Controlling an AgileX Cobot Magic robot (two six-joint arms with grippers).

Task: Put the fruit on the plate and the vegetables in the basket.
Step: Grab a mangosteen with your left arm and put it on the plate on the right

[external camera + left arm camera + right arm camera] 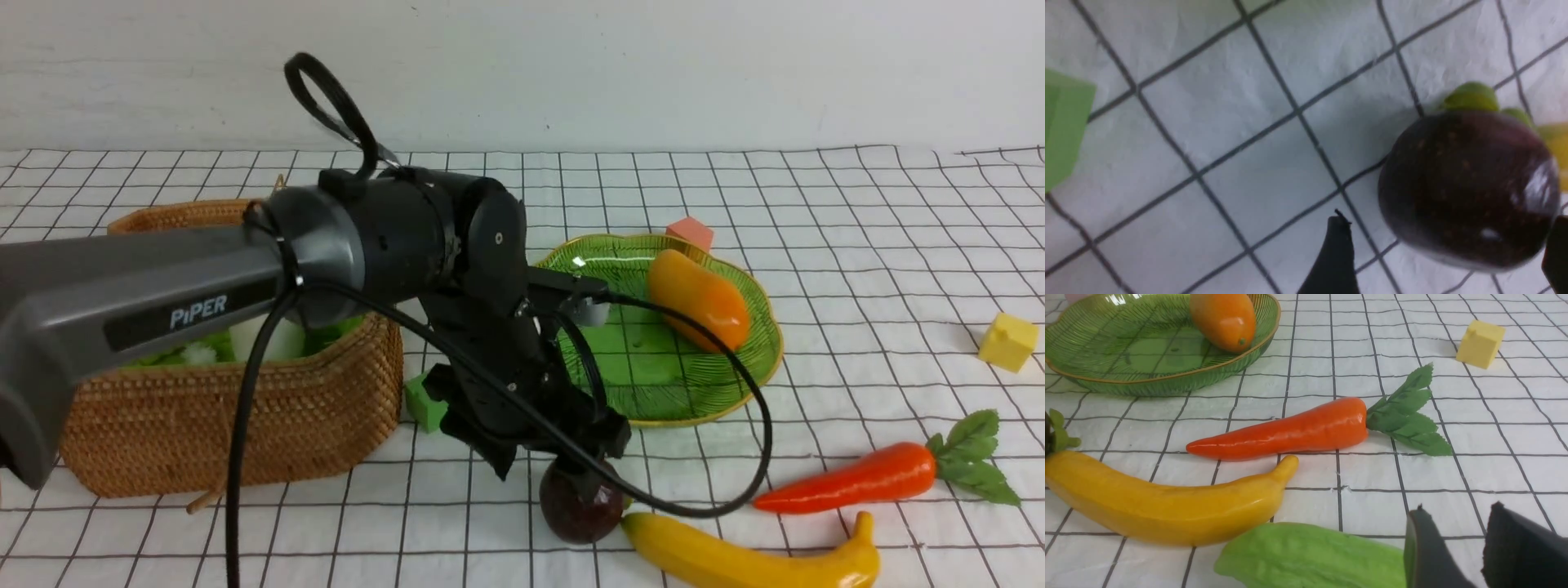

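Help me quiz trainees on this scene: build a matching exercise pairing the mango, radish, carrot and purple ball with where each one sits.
Things:
1. mango
2. radish
3. carrot
4. purple ball

Places:
A. in the basket
B. on the cloth, nearest the yellow cube
C. on the plate
D. between the open fingers of the left gripper

Pairs: 1-C, 2-A, 3-B, 4-D

Reference: plate (739,390).
- On it, far-right part: mango (698,298).
- Just behind it: a cube (690,233).
- Left of it: basket (245,425), radish (265,335) inside; second cube (424,402) between basket and plate.
- Right, well apart: third cube (1008,341).
- In front: ball (575,510) under my left pincer (547,478), banana (751,559) beside it.
- Front-right: carrot (849,476).
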